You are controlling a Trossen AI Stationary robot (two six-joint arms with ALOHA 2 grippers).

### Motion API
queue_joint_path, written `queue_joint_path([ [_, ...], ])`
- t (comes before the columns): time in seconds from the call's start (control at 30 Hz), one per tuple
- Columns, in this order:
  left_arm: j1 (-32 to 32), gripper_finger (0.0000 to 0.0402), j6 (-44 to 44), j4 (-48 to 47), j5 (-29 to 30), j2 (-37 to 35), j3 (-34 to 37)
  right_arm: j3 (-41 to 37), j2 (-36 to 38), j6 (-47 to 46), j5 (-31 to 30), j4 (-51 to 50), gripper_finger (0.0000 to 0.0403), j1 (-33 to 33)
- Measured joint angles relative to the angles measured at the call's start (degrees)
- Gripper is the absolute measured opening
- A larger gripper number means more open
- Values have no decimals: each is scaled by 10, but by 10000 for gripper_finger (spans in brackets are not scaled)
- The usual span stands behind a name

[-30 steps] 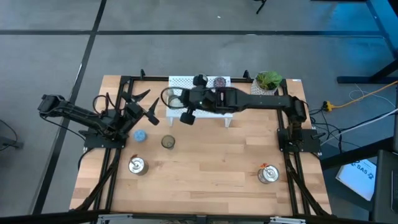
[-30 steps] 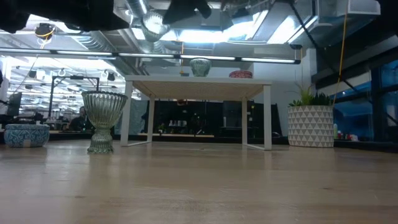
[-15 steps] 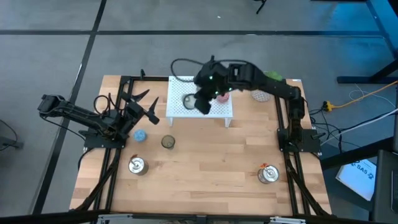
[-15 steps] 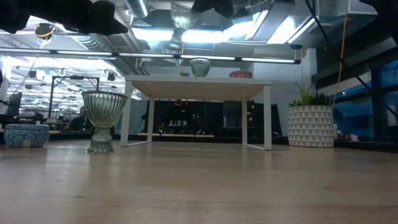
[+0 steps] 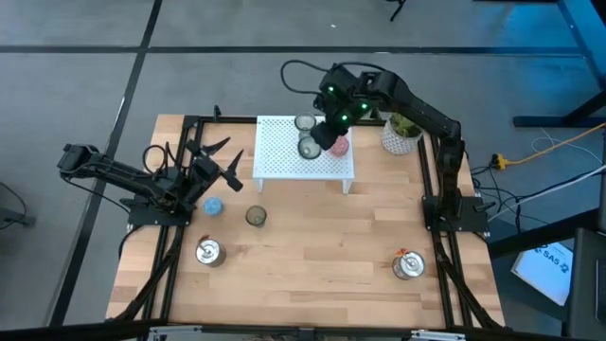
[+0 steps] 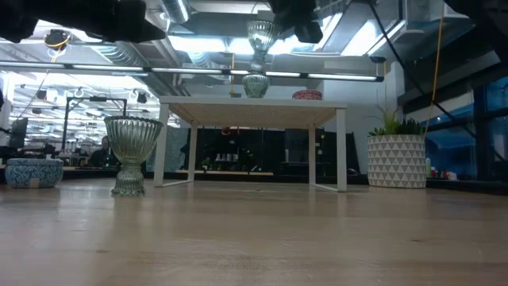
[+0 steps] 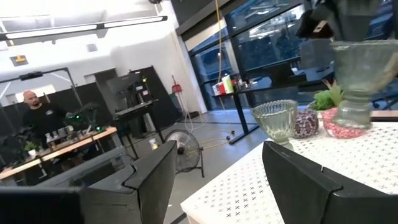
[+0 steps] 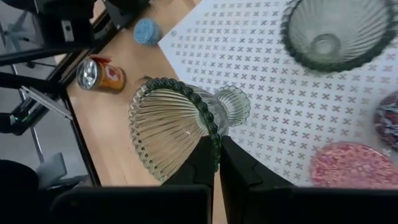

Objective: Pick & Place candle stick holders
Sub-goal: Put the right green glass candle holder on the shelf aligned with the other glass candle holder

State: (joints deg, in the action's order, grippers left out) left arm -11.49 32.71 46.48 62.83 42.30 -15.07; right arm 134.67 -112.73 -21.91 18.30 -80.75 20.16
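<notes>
My right gripper [image 5: 323, 138] hangs over the white rack [image 5: 284, 152], shut on an olive-clear glass candle stick holder [image 8: 174, 127]. On the rack stand another glass holder [image 5: 304, 123], a pink one [image 5: 339, 147] and a purple one [image 7: 305, 123]. A third glass holder [image 5: 256, 216], a blue one [image 5: 214, 205] and two drink cans [image 5: 208, 251] [image 5: 408, 265] rest on the table. My left gripper [image 5: 225, 161] waits open at the table's left, pointing at the rack with nothing between its fingers. My right gripper pinches the glass holder's scalloped rim [image 8: 214, 142], one finger inside the bowl and one outside. The fingers come slanting down from above. In the low view the holder [image 6: 260, 36] hangs roughly upright, foot down, clear above the rack top.
A white pot with a green plant [image 5: 405, 131] stands at the far right corner, beside the rack. The dark arm frames run along both table sides. Bare wood lies between the rack and the near edge. A person [image 7: 37, 118] shows in the room beyond.
My right gripper has carried the glass holder from the rack's left edge toward the table's right and far side, rising a little. It has rolled and tipped to point downward. The holder now hangs over the rack's middle.
</notes>
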Motion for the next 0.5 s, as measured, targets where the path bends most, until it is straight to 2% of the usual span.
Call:
queue_joint_path([
  [0.5,0,235,-4,0,-25,0,0,-1,-11,20,4,-1,6,15],
])
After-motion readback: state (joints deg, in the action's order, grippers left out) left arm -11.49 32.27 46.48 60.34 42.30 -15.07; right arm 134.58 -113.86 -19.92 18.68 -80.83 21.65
